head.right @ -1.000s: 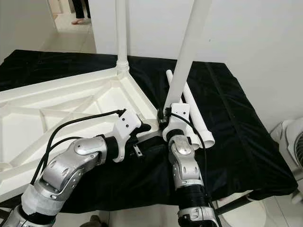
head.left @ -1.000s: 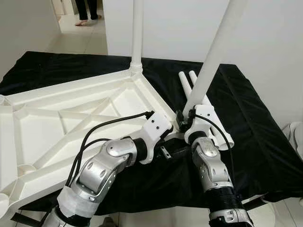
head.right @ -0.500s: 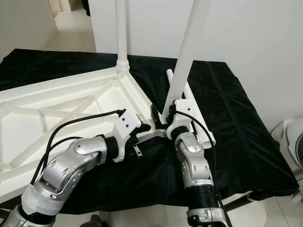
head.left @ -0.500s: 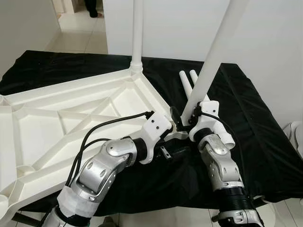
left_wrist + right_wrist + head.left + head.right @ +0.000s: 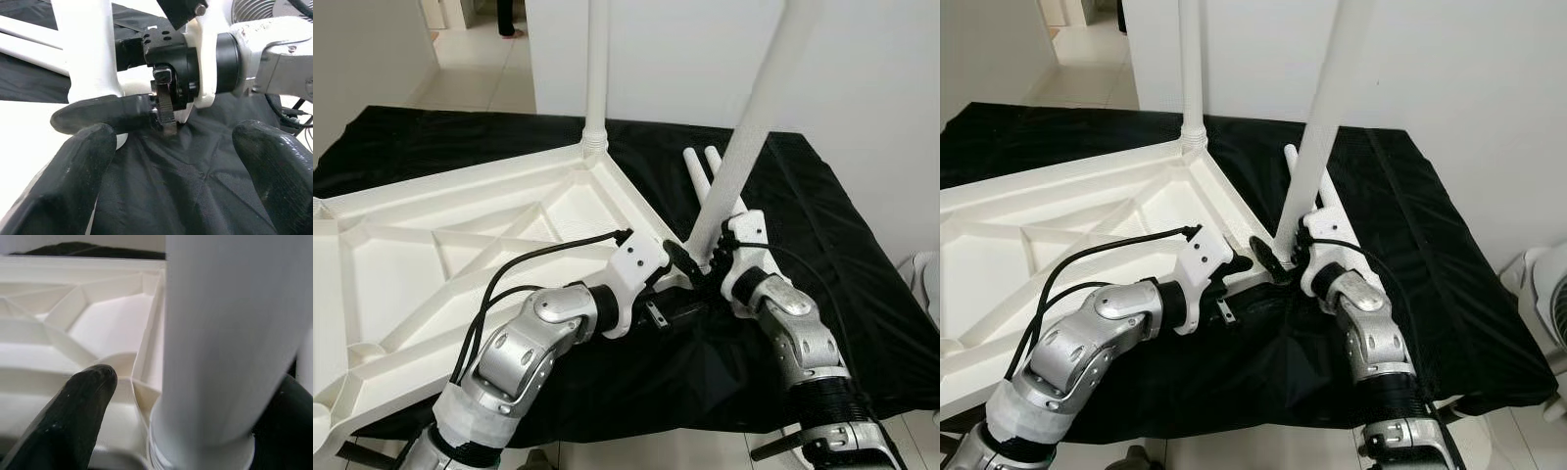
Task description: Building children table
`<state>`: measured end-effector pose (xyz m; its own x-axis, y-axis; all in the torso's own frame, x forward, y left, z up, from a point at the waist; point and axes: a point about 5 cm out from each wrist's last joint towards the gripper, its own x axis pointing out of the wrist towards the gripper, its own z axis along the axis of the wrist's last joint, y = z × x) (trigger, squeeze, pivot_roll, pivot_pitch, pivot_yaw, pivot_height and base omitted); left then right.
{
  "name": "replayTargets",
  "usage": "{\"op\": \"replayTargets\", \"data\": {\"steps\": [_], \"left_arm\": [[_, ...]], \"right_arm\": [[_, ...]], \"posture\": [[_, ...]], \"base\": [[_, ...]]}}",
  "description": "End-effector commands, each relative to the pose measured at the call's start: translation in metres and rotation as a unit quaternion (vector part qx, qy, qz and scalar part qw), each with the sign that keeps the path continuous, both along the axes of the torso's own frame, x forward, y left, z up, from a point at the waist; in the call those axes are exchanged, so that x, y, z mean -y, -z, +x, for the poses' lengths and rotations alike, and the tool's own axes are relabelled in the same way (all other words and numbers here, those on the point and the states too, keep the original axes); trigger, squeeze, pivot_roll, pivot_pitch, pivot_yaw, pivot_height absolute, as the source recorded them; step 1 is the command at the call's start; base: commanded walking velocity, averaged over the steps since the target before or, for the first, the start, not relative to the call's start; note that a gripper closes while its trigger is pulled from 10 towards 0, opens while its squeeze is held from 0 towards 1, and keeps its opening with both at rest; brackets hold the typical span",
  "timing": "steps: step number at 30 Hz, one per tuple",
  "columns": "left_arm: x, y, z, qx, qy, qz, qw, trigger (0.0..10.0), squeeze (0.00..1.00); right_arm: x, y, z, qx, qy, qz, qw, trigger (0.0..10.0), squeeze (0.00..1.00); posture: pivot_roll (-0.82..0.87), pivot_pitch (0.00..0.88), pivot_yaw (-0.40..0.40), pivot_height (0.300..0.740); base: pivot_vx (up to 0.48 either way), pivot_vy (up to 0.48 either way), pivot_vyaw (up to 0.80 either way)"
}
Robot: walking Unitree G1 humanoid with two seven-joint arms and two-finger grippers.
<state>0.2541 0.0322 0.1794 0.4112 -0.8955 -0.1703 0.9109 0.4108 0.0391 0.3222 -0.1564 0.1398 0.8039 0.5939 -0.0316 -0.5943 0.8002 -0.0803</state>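
R gripper (image 5: 697,262) is open around the base of a white table leg (image 5: 756,117), right at the near corner of the upturned white tabletop (image 5: 460,245). One black finger (image 5: 73,411) sits on the tabletop side of the leg, the other on the far side; leg stands between them with a clear gap to the left finger in the right wrist view. Leg is tilted, leaning away from the tabletop toward the robot's right as it rises, top cut off by the frame edge. Its foot meets the corner socket; can't tell whether it's seated.

L gripper (image 5: 658,311) sits just beside that same corner, on the near side, fingers spread apart w/ nothing between them, hovering above the black cloth (image 5: 803,255). In the left wrist view its fingertips (image 5: 73,171) frame the R gripper's wrist and the leg base.

Tabletop lies underside up on the cloth, ribs showing, spreading from the corner toward the robot's left. A second leg (image 5: 597,69) stands upright in the far corner socket. Two spare legs (image 5: 700,171) lie flat on the cloth just beyond the tilted leg, side by side, touching or nearly so.

Cloth covers a table; white wall behind, tiled floor (image 5: 484,59) past the far left edge, where a person's feet (image 5: 509,29) show.
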Motion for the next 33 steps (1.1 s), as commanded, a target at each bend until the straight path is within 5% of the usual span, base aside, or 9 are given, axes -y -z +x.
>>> {"op": "replayTargets", "data": {"steps": [1,16,17,18,19,33], "left_arm": [[0.002,-0.002,0.000,0.006,0.005,0.001,1.000,10.0,0.00],[0.004,-0.003,0.000,0.009,0.009,0.003,1.000,10.0,0.00],[0.004,-0.003,0.001,0.010,0.009,0.003,1.000,10.0,0.00],[0.004,-0.003,0.001,0.010,0.009,0.003,1.000,10.0,0.00],[0.004,-0.003,0.001,0.010,0.008,0.003,1.000,10.0,0.00],[0.003,-0.002,0.000,0.009,0.003,0.001,1.000,10.0,0.00]], "right_arm": [[0.005,0.007,0.004,-0.005,-0.020,-0.021,1.000,10.0,0.00],[0.002,0.000,0.025,0.012,-0.050,-0.037,0.998,10.0,0.00],[0.001,0.000,0.027,0.013,-0.058,-0.047,0.997,2.0,0.00],[0.001,0.000,0.027,0.013,-0.058,-0.047,0.997,2.0,0.00],[0.001,0.001,0.028,0.012,-0.063,-0.055,0.996,0.0,0.00],[0.014,0.011,0.022,-0.003,-0.039,-0.071,0.997,0.0,0.00]], "posture": [[0.10,0.007,-0.035,0.740],[0.11,0.000,-0.026,0.740],[0.11,0.000,-0.027,0.740],[0.11,0.000,-0.027,0.740],[0.11,0.000,-0.028,0.740],[0.10,0.002,-0.034,0.740]], "base": [[0.000,0.000,0.00],[0.000,0.000,0.00],[0.000,0.000,0.00],[0.000,0.000,0.00],[0.000,0.000,0.00],[0.000,0.000,0.00]]}}
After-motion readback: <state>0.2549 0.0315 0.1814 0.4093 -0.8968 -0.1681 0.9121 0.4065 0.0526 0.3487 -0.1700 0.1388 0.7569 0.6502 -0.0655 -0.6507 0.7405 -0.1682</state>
